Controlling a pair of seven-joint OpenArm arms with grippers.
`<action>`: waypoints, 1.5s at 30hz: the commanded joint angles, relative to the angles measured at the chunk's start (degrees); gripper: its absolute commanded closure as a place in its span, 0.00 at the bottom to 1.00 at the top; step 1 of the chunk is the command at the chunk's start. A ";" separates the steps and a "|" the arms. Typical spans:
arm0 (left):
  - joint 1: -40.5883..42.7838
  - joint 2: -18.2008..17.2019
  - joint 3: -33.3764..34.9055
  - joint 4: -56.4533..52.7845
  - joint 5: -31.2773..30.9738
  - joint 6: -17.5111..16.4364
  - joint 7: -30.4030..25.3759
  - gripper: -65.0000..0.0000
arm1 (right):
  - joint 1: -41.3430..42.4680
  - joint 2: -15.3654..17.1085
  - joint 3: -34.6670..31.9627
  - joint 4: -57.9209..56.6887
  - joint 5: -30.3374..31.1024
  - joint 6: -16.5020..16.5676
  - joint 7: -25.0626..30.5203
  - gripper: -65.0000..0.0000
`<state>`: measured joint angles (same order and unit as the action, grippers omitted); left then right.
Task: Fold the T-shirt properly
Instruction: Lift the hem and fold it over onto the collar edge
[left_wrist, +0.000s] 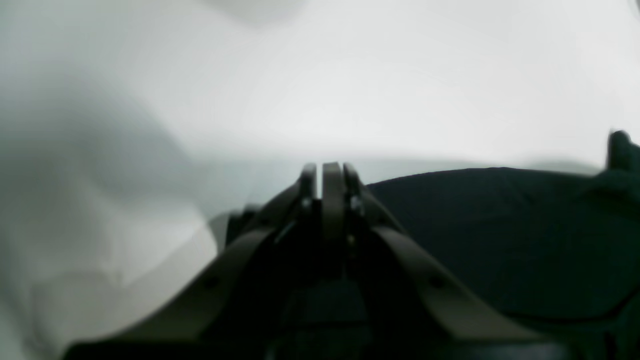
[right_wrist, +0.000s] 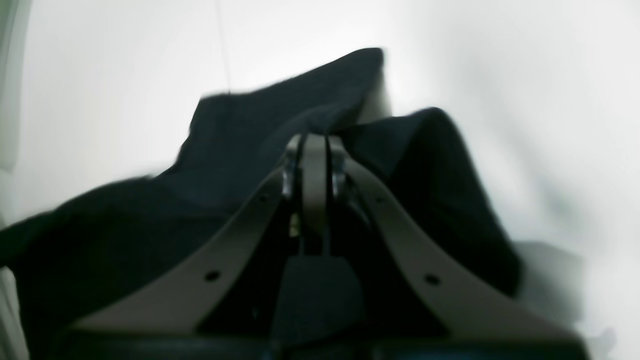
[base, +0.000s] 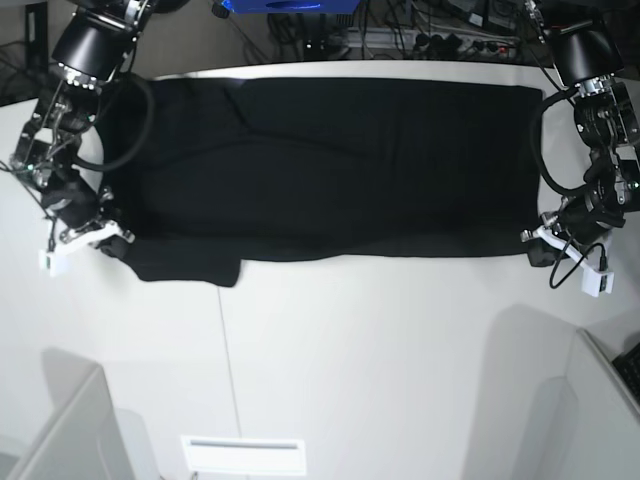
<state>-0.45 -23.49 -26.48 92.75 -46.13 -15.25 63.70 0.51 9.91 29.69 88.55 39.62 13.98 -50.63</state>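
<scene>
T-shirt (base: 320, 170) spread out with near edge held up off the table, black, plain side up, across far half of white tabletop (base: 380, 360). Long axis parallel to far edge, running side to side in base view. One short end by each side edge. Near hem roughly straight; small flap of cloth sagging toward near edge at the corner by right gripper. Faint creases across the middle.

Right gripper (base: 112, 240) at that corner, jaws pinched shut on T-shirt (right_wrist: 240, 130) edge, cloth bunched up around the tips in wrist view. Left gripper (base: 532, 238) at opposite near corner, jaws closed tight; tips (left_wrist: 330, 172) at cloth edge (left_wrist: 500, 225), hold on cloth not discernible.
</scene>
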 joint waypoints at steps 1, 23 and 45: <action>-0.12 -1.09 -0.38 1.18 -0.77 -0.27 0.08 1.00 | -0.12 0.86 0.68 1.25 2.27 0.22 0.83 1.00; 10.25 -2.32 -9.26 6.81 -9.21 -0.27 0.17 1.00 | -12.43 -0.29 3.14 13.64 7.81 0.22 -0.40 1.00; 15.79 -2.32 -9.17 9.62 -9.04 -0.36 0.17 1.00 | -23.41 -2.75 7.01 18.48 11.68 0.13 -0.84 1.00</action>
<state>15.66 -24.75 -35.22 101.41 -54.48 -15.29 64.79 -22.79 6.72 36.49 106.06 50.59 13.93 -52.38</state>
